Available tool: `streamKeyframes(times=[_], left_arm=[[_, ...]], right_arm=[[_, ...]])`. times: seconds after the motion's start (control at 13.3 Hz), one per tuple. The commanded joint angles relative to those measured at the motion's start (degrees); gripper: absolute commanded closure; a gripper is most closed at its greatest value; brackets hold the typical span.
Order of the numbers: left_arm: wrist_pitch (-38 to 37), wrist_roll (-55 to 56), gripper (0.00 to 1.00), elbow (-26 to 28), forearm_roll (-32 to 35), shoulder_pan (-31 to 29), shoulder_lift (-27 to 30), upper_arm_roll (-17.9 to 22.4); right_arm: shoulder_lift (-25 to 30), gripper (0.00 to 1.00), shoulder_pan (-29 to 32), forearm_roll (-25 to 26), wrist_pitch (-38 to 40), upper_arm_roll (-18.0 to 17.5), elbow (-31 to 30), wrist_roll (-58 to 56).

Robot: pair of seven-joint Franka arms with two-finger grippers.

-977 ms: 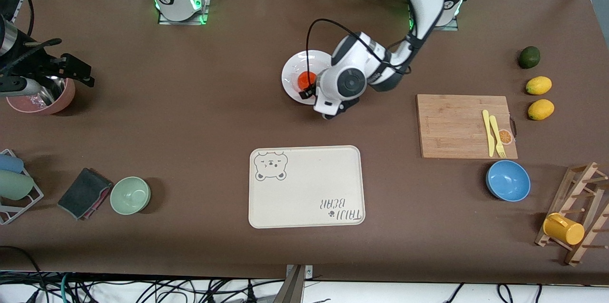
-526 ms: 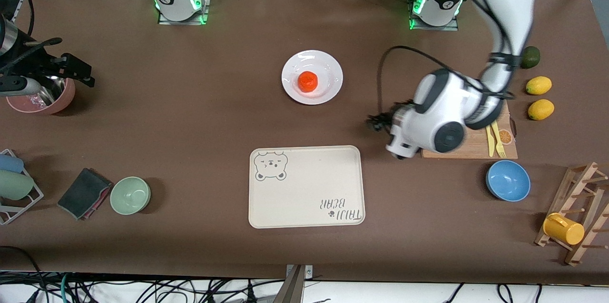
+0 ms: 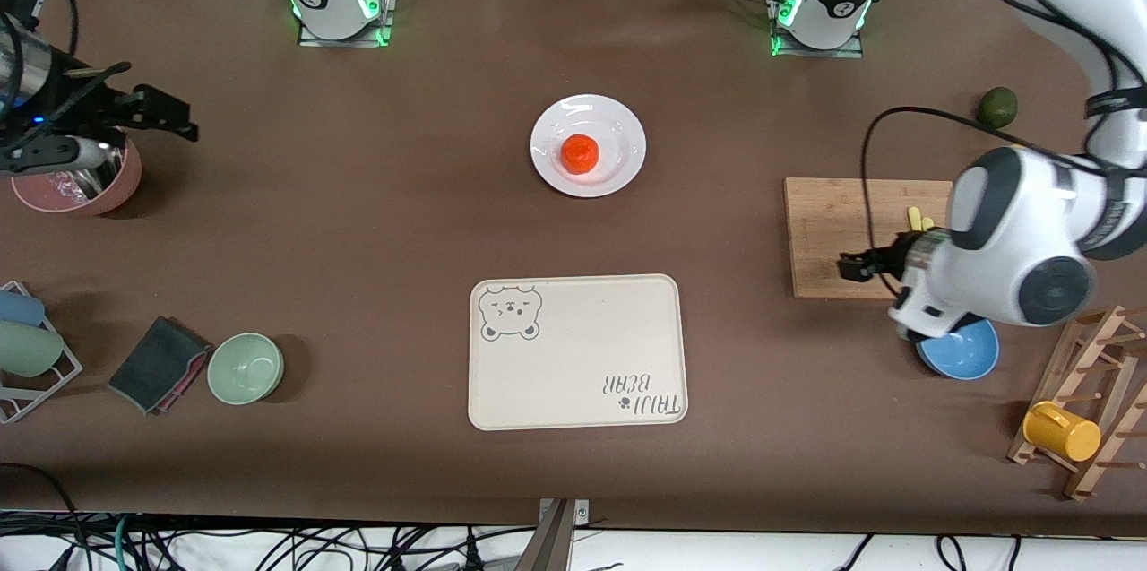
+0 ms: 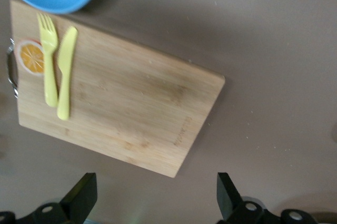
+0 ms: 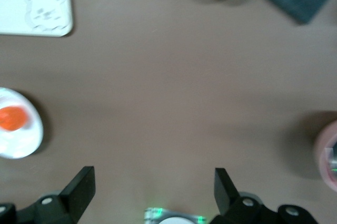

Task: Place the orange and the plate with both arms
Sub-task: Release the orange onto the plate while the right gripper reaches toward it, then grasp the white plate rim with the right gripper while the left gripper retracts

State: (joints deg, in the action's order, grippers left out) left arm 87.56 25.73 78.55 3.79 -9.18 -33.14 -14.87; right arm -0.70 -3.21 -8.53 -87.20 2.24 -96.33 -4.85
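Note:
The orange sits in the middle of the white plate, on the table between the two arm bases. Both also show in the right wrist view: the orange on the plate. My left gripper is open and empty, in the air over the corner of the wooden cutting board. In the left wrist view my left gripper has its jaws wide apart over bare table beside the board. My right gripper is open and empty beside the pink bowl; it also shows in the right wrist view.
The cream bear tray lies nearer the camera than the plate. A yellow fork and knife lie on the board, beside a blue bowl. A green bowl, dark cloth, wooden rack with yellow cup and an avocado stand around.
My left gripper has left the orange on the plate and swung away to the cutting board at the left arm's end. My right gripper shifted slightly near the pink bowl.

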Motion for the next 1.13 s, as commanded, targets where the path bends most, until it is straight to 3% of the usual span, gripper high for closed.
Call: streamKeyframes(times=[0.0,0.3,0.53,0.68,0.75,0.9,1.05], left_arm=[[-1.2,-5.1,0.00,-2.3,0.1,-2.2,3.1,-0.5],[-2.0,-5.6,0.00,0.4,0.1,-4.4,11.9,-0.7],[-2.7,-6.4,0.00,0.6,0.2,-4.4,15.3,-1.2],[-2.7,-8.0,0.00,1.9,-0.1,-3.9,17.3,-0.7],[-2.4,-9.5,0.00,3.5,-0.1,-2.6,19.0,0.8],[0.1,-14.3,0.00,10.5,-0.3,6.4,25.2,10.4],[3.7,-20.0,0.00,17.4,-4.8,6.6,31.8,13.5]], right_arm=[[-0.8,0.00,-0.6,-12.0,-0.9,-0.7,-4.8,-0.2],[-6.2,0.01,-4.6,-27.0,-11.9,-3.1,-12.6,-0.9],[-8.7,0.01,-5.5,-35.8,-31.6,-13.4,-22.1,-3.1],[-11.8,0.01,-5.5,-43.8,-38.7,-18.0,-24.9,-9.9],[-13.3,0.03,-5.5,-48.0,-39.9,-19.1,-25.9,-15.2],[-14.5,0.04,-5.5,-54.0,-42.9,-21.2,-28.3,-21.9],[-17.0,0.06,-5.6,-57.6,-49.2,-24.6,-30.6,-27.2]])
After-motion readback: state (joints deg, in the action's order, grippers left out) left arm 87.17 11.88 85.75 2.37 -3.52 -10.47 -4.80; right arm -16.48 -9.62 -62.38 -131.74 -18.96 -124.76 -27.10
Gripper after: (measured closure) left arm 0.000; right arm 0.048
